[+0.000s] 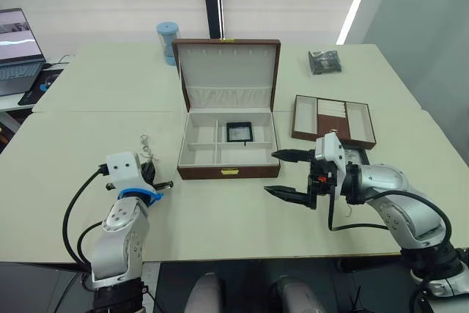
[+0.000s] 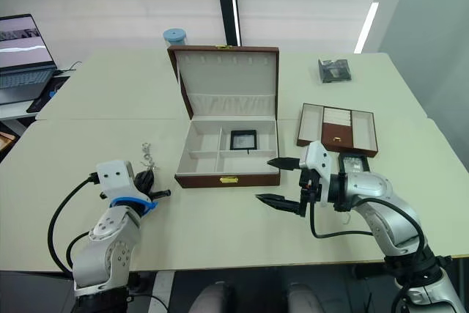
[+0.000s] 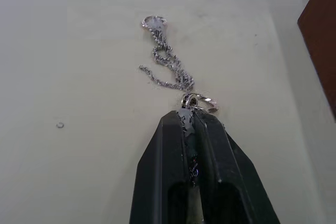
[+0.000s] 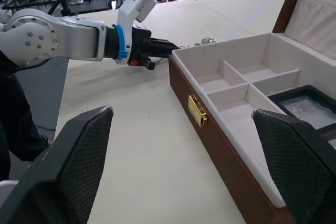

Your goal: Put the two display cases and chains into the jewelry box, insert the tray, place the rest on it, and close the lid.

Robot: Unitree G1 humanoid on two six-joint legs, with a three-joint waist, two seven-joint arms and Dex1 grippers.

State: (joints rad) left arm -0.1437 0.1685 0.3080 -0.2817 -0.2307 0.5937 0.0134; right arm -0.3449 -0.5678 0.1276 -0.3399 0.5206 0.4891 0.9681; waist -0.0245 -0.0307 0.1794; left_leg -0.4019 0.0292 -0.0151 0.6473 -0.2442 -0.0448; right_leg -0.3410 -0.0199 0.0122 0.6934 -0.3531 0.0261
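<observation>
Nearest the robot, the left gripper [image 3: 190,124] has its two black fingers pressed together on the near end of a thin silvery chain [image 3: 167,64], just left of the jewelry box [image 1: 229,171]; the rest of the chain lies on the pale table [image 1: 80,137], its long axis running away from the fingertips toward the far side, ending in a small ring. At the box's front right corner, the right gripper [image 1: 287,175] hangs with its fingers spread wide, holding nothing, the tips pointing toward the box's front wall with the gold clasp [image 1: 229,172]. The box sits open, its long axis left to right, the lid [image 1: 228,75] standing upright at the back with its cream lining facing forward. Among the cream compartments, one display case [image 1: 239,132] lies flat in the back right section. To the right of the box rests the tray [image 1: 333,119], and a second display case [image 2: 352,164] lies just in front of it, partly hidden behind the right arm. Beyond the tray sits a crinkly dark packet [image 1: 325,61], and a blue cylinder [image 1: 167,42] stands behind the box's left corner.
</observation>
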